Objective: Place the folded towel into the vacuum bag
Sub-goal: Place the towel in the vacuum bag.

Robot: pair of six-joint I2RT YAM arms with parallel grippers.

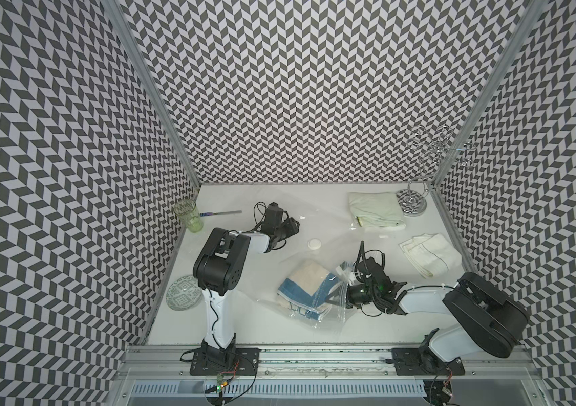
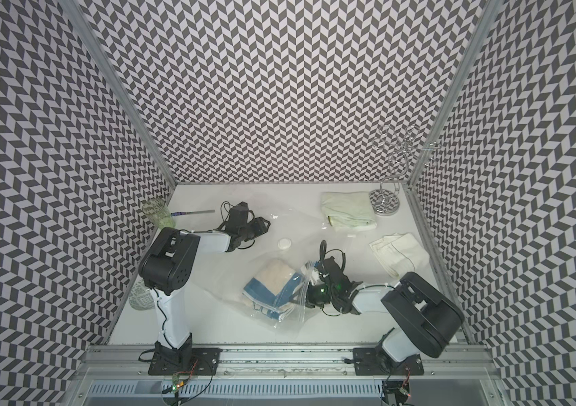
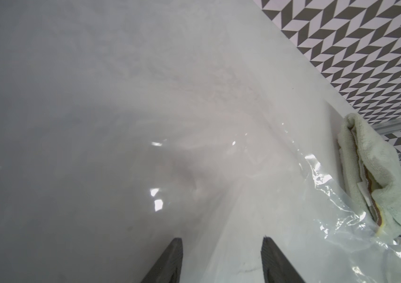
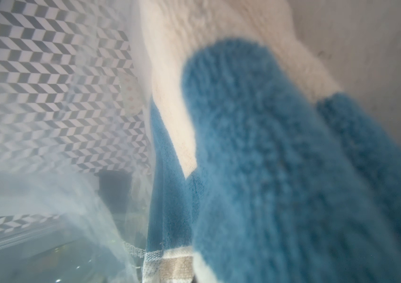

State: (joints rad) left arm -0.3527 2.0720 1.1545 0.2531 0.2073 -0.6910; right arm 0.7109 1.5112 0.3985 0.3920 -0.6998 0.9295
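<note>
The round white valve (image 1: 314,243) serves as the marker here. It sits on the vacuum bag (image 1: 328,321), which lies flat and glossy on the white table (image 1: 244,327). The bag's zip-strip mouth (image 1: 343,307) is on the near side of the valve, facing the right arm. Its length seems to run from that mouth past the valve towards the left arm, though the clear edges are hard to trace. The folded towel (image 1: 305,284), beige with blue borders, lies just near of the valve, inside the mouth under the plastic. A beige corner aims at the valve, and the blue-edged side faces the mouth. Its long axis runs roughly from the valve towards the front rail. The right gripper (image 1: 332,298) reaches in through the mouth. Its fingers are pressed together, and the blue hem runs straight into them; in the right wrist view, blurred blue pile hides the tips. The left gripper (image 3: 222,239) hangs beyond the valve, over the bag's far part, with its fingers (image 3: 170,259) spread and nothing between them. Far right of the valve lies a pale green towel (image 1: 376,211) with the bag's edge against it, and a white towel (image 1: 429,255) lies to the valve's right.
</note>
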